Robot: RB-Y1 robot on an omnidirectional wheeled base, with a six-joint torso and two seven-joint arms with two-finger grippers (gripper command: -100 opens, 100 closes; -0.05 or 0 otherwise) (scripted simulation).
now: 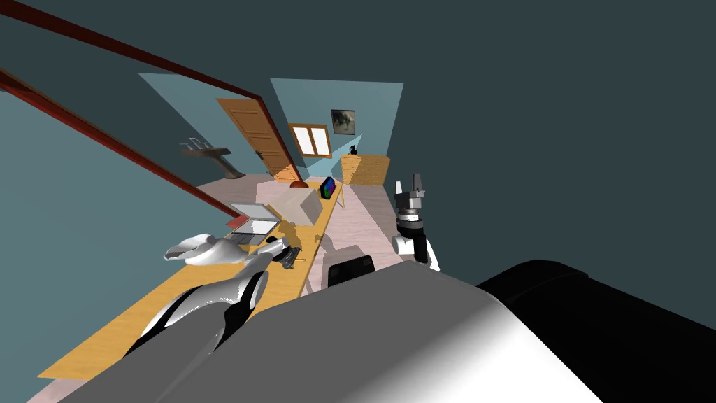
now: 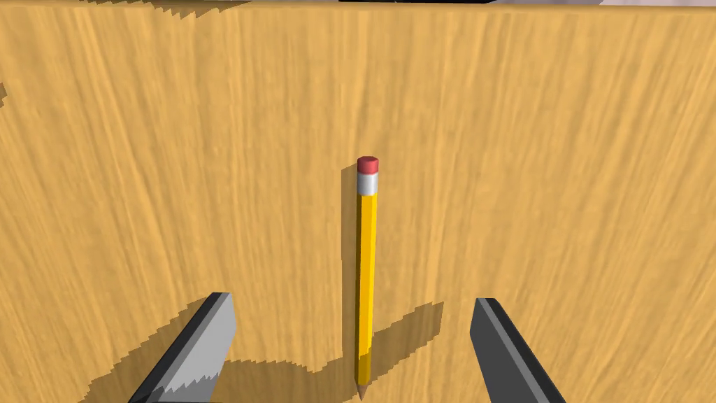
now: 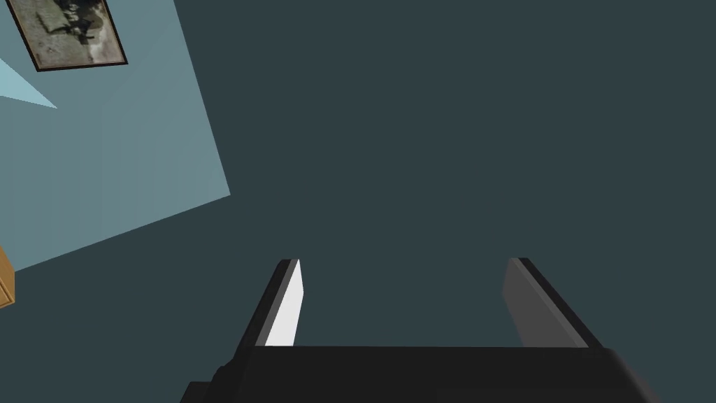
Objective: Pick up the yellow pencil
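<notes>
A yellow pencil (image 2: 365, 280) with a red eraser and a silver ferrule lies flat on the light wooden desk (image 2: 140, 175). My left gripper (image 2: 353, 315) hangs open just above it, one finger on each side of the pencil's pointed end, neither touching it. In the head view the left gripper (image 1: 289, 255) reaches over the desk (image 1: 140, 315) near its right edge. My right gripper (image 1: 410, 186) is raised to the right of the desk, pointing up, and its fingers (image 3: 287, 308) stand open with nothing between them.
Further along the desk sit an open laptop (image 1: 253, 222), a beige box (image 1: 297, 204), a reddish round thing (image 1: 299, 185) and a small dark device with a coloured screen (image 1: 327, 187). A dark chair (image 1: 349, 269) stands beside the desk. A wooden door (image 1: 255, 136) is beyond.
</notes>
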